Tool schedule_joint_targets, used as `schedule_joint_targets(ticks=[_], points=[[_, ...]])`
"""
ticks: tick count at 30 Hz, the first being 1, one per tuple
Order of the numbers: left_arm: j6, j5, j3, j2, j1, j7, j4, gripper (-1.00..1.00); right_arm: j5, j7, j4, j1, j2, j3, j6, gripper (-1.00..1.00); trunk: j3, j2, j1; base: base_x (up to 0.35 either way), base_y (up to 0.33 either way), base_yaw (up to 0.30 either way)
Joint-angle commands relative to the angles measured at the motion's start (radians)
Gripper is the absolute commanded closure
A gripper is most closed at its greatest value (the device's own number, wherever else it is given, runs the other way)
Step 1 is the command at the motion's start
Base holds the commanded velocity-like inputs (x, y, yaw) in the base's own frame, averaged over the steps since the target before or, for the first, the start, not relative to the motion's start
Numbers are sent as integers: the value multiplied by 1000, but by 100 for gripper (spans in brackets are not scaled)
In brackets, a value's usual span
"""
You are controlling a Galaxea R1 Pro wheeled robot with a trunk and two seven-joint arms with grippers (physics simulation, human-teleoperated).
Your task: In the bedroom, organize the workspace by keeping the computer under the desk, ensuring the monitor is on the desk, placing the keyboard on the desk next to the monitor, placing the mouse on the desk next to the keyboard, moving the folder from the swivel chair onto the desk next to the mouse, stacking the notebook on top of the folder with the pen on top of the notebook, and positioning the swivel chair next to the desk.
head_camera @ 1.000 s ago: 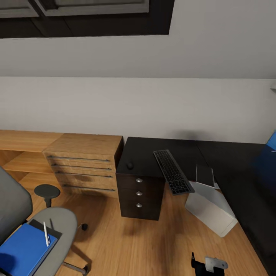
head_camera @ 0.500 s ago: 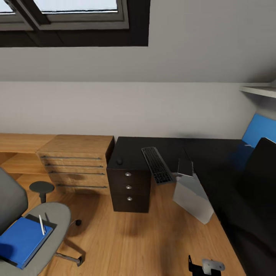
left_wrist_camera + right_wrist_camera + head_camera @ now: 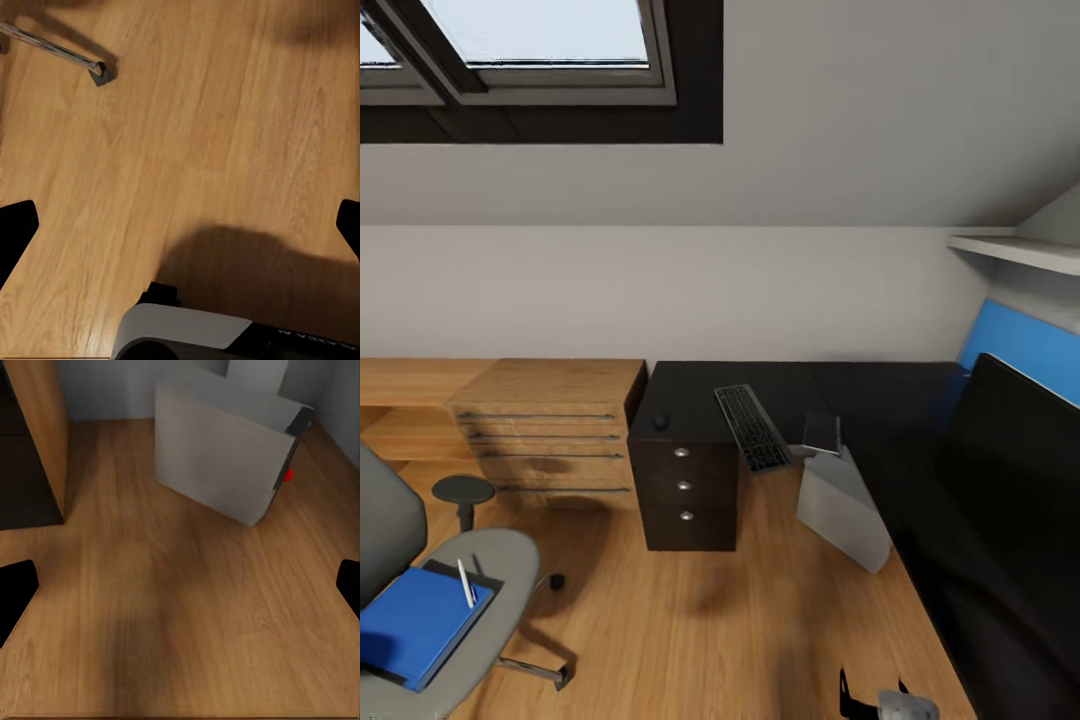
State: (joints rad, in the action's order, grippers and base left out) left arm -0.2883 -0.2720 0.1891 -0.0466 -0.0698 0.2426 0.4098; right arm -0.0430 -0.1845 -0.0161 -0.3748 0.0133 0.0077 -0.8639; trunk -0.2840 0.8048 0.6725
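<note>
Wooden flooring (image 3: 690, 620) covers the lower part of the head view, under a sloped white wall with a roof window (image 3: 540, 40) at the upper left. At the lower left stands the swivel chair (image 3: 460, 600), well apart from the desk; on its grey seat lies the folder (image 3: 410, 620), with the dark notebook (image 3: 445, 578) showing as a strip beyond its far edge and the pen (image 3: 465, 583) resting on top. I judge that they lie there only because nobody has carried them over yet. Further right is a light wooden drawer unit (image 3: 545, 425), then the desk (image 3: 880, 400), whose black top begins above a dark drawer block (image 3: 685, 490). The mouse (image 3: 660, 422) sits on that corner, and the keyboard (image 3: 752, 427) lies just right of it, its near end hanging over the desk edge. The computer (image 3: 840, 505) stands tilted on the floor, half under the desk, which fits its place in the task. At the right edge the monitor (image 3: 1015, 450) stands on the desk, before a blue wall panel (image 3: 1020, 345). The right gripper (image 3: 875, 700) shows at the bottom edge; in the right wrist view its fingers are spread wide with nothing between them, above bare floor. The left gripper (image 3: 180, 225) is likewise spread and holds nothing, near a chrome chair leg (image 3: 60, 52).
</note>
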Motion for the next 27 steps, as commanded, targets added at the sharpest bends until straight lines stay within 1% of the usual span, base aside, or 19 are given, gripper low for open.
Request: schedule_joint_targets(ticks=[1, 5, 9, 15, 21, 23, 24, 27], points=[[-4, -8, 9, 1, -1, 7, 0, -100, -3, 0, -2, 0, 3, 1, -8, -100, 4, -6, -4, -295, -2, -41], [-4, -8, 9, 1, -1, 7, -1, -100, 9, 1, -2, 4, 10, 0, -19, -100, 22, -34, -20, -317, -1, 0], [3, -9, 12, -1, -1, 6, -8, -100, 20, 0, -2, 6, 13, 0, -23, -100, 41, -62, -35, -334, 0, 129], [4, -10, 13, -7, -1, 5, -14, -100, 24, 0, -2, 6, 13, 0, -23, -100, 65, -104, -58, -338, 0, 111], [5, -9, 15, -12, -1, 4, -27, -100, 25, 0, -2, 6, 16, 1, -21, -100, 85, -146, -81, -340, 0, 16], [5, -8, 17, -16, -1, 4, -38, -100, 25, 0, -2, 6, 16, 1, -17, -100, 91, -160, -89, -341, 0, 3], [5, -7, 18, -24, -1, 4, -47, -100, 25, 0, -2, 6, 16, 2, -11, -100, 95, -167, -92, -341, 0, 1], [5, -7, 18, -26, -1, 4, -49, -100, 25, 0, -2, 7, 16, 2, -9, -100, 104, -188, -104, -341, 0, 1]])
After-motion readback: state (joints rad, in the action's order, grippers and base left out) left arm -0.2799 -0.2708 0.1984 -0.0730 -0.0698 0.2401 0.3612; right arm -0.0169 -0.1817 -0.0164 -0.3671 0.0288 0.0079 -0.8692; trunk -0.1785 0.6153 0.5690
